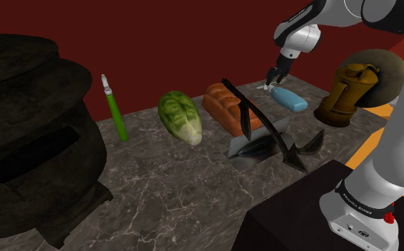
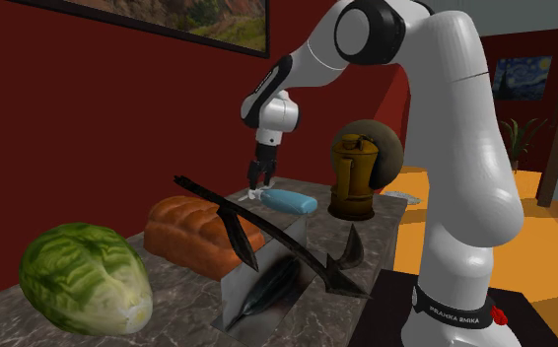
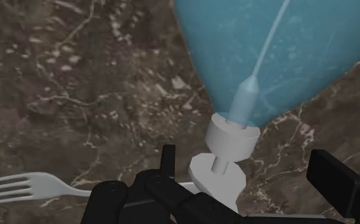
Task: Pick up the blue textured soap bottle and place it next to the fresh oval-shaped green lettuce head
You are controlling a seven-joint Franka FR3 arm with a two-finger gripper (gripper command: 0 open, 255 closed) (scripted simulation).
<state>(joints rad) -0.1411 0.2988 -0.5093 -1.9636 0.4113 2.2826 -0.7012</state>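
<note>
Evidently the task is at its first step — nothing is lifted yet. The blue soap bottle lies on its side on the table, well apart from the green lettuce head, with a loaf of bread between the two. The gripper hangs just over the bottle's white pump end. In the wrist view the jaws stand wide apart, one on each side of the pump. They do not seem to touch it, though the angle there is steep and contact is hard to judge. So the approach looks nearly finished, and almost everything else is left — to close on the bottle, to raise it, to carry it past the bread and to set it down beside the lettuce, where bare table shows. The narrow pump may be a poor place to hold.
</note>
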